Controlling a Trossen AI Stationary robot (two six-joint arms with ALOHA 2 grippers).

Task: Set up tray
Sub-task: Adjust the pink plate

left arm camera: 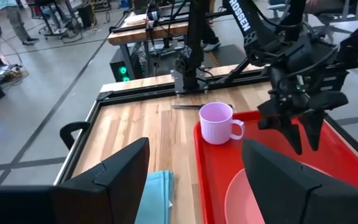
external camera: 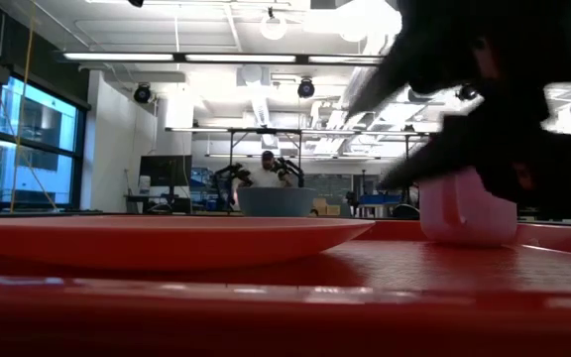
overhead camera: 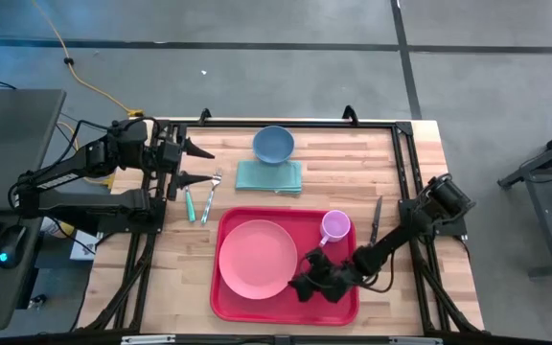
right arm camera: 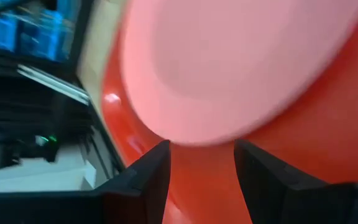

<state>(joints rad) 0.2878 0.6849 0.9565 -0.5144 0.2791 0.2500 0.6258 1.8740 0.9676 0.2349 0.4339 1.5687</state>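
my right pincer (overhead camera: 302,286) hangs low over the red tray (overhead camera: 338,305), fingers parted with nothing between them, tips pointing toward nine o'clock at the rim of the pink plate (overhead camera: 255,257) just beside. the tray lies under me at the table's near edge. the pink cup (overhead camera: 334,226) stands at one o'clock from me, inside the tray. my left pincer (overhead camera: 199,165) waits wide open and empty, well apart at ten o'clock.
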